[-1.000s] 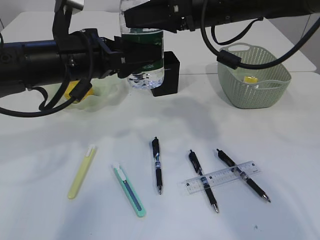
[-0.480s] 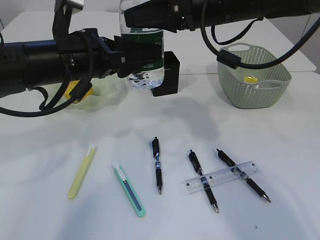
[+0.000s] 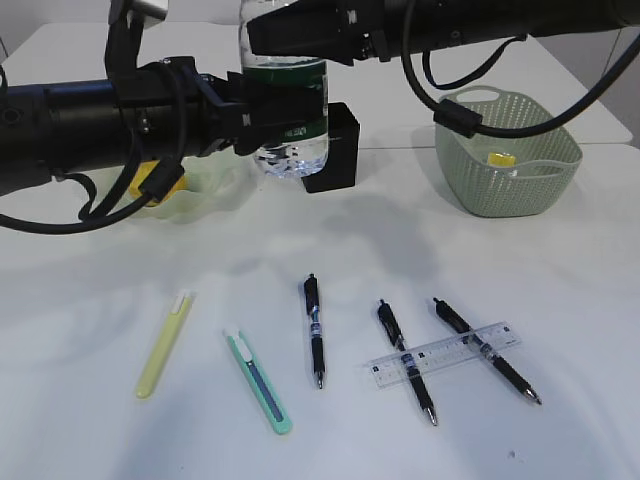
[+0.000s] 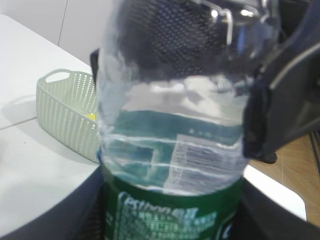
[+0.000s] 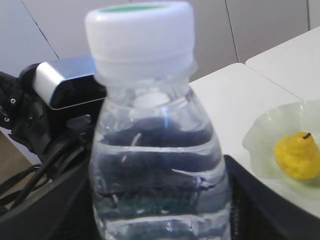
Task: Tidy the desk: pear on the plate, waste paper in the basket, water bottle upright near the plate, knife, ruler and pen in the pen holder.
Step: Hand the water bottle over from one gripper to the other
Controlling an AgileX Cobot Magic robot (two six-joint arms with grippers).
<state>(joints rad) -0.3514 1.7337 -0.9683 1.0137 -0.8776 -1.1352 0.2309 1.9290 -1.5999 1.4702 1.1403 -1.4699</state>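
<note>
A clear water bottle (image 3: pixel 290 140) with a green label and white cap (image 5: pixel 140 25) is held upright, well above the table, in front of the black pen holder (image 3: pixel 338 150). My left gripper (image 3: pixel 262 112) is shut on its labelled lower body (image 4: pixel 170 210). My right gripper (image 3: pixel 292 38) is opening around its upper body (image 5: pixel 160 200). The yellow pear (image 5: pixel 297 155) lies on the pale green plate (image 5: pixel 265 150), partly hidden behind the left arm in the exterior view (image 3: pixel 160 185). Yellow waste paper (image 3: pixel 498 158) lies in the green basket (image 3: pixel 505 190).
On the near table lie a yellow-green knife (image 3: pixel 163 343), a teal knife (image 3: pixel 258 380), three black pens (image 3: pixel 315 330) (image 3: pixel 405 360) (image 3: pixel 485 350) and a clear ruler (image 3: pixel 443 355) lying across two of them. The basket also shows in the left wrist view (image 4: pixel 70 110).
</note>
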